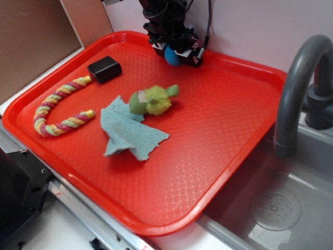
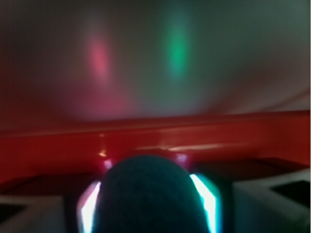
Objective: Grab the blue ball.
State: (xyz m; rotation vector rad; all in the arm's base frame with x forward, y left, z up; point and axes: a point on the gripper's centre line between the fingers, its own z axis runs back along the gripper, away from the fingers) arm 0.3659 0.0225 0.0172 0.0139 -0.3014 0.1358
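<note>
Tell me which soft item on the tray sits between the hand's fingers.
The blue ball, at the tray's far edge inside the hand. The green plush and cloth lie mid-tray.

Teal-blue ball [image 1: 172,56] – knitted, red tray [image 1: 218,130] – diamond-textured, multicolour striped rope [image 1: 57,109], black block [image 1: 104,69]

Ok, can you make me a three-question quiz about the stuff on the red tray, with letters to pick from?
1. Where is the blue ball?
A. Between the jaws at the tray's far edge
B. On the light blue cloth
C. In the sink

2. What colour is the block by the rope toy?
A. White
B. Black
C. Yellow

3. What is the gripper doing?
A. Hanging open over the cloth
B. Shut on the green plush toy
C. Shut on the blue ball

Answers: 1 A, the ball sits between the jaws by the tray rim. 2 B, it looks black. 3 C, the wrist view shows the ball filling the gap.
</note>
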